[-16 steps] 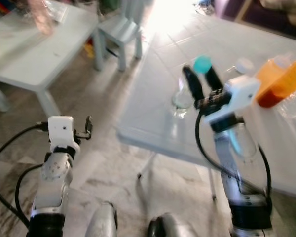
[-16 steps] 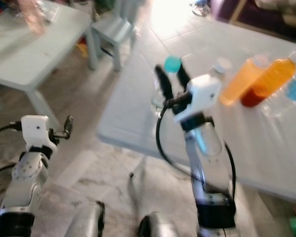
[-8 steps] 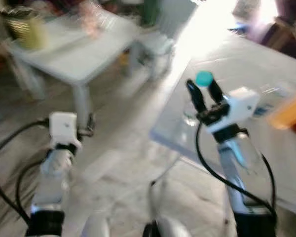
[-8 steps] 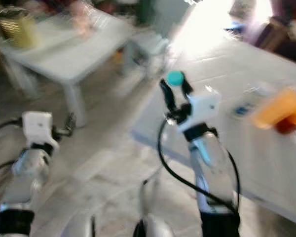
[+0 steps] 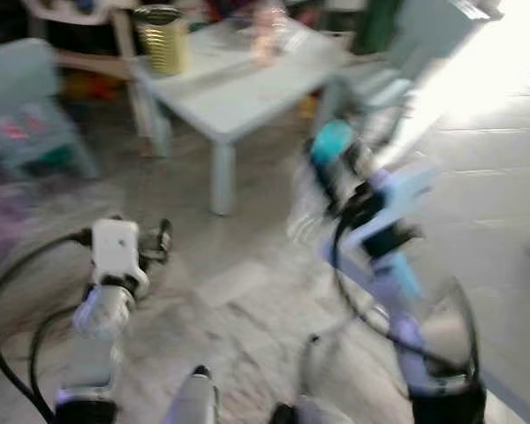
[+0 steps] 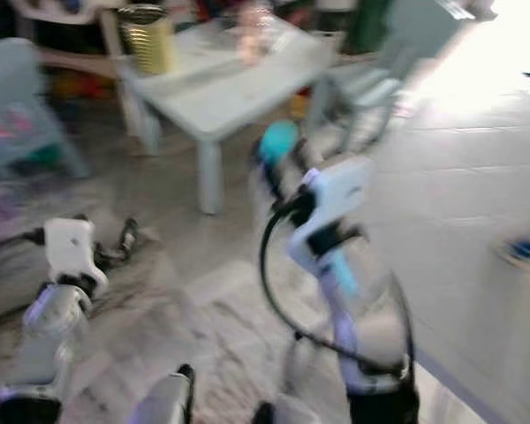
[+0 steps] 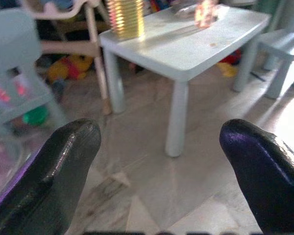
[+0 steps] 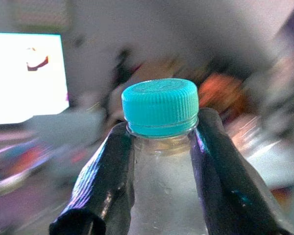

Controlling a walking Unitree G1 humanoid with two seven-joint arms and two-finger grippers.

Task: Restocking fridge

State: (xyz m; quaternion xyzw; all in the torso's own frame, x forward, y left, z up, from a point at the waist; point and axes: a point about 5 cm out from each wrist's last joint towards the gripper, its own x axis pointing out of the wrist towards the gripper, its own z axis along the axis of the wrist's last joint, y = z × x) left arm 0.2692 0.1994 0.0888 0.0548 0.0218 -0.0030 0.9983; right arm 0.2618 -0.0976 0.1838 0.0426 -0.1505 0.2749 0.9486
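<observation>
With its left gripper spread wide and empty, the robot's right gripper clamps a clear teal-capped bottle upright at chest height, a small table beyond; no fridge visible, restocking likely just begun.

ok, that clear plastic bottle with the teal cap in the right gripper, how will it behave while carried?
The clear plastic bottle with the teal cap looks smooth and possibly wet, so probably slippery. The right gripper pinches it just under the cap, whose rim may stop sliding. The thin clear wall likely flexes if squeezed. How full it is cannot be told.
</observation>
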